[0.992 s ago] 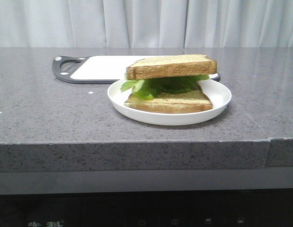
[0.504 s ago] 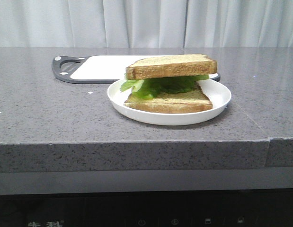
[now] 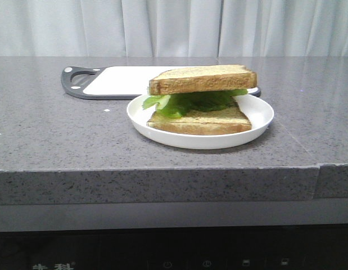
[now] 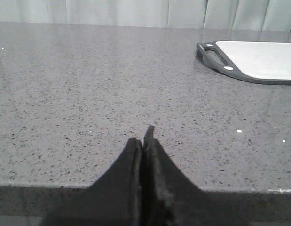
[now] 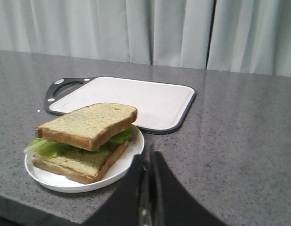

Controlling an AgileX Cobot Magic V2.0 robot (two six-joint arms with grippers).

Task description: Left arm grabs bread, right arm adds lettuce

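A sandwich sits on a white plate (image 3: 258,121): a lower bread slice (image 3: 202,121), green ruffled lettuce (image 3: 185,102) over it, and the tan-brown bread slice (image 3: 203,79) on top. In the right wrist view the top bread (image 5: 89,123), the lettuce (image 5: 46,147) and the plate (image 5: 131,157) lie just beyond my right gripper (image 5: 149,157), which is shut and empty beside the plate's rim. My left gripper (image 4: 143,139) is shut and empty over bare counter near the front edge, far from the sandwich. Neither arm shows in the front view.
A white cutting board with a dark grey handle frame (image 3: 120,80) lies behind the plate; it also shows in the left wrist view (image 4: 258,59) and the right wrist view (image 5: 136,99). The grey speckled counter ends at a front edge (image 3: 162,169). Curtains hang behind.
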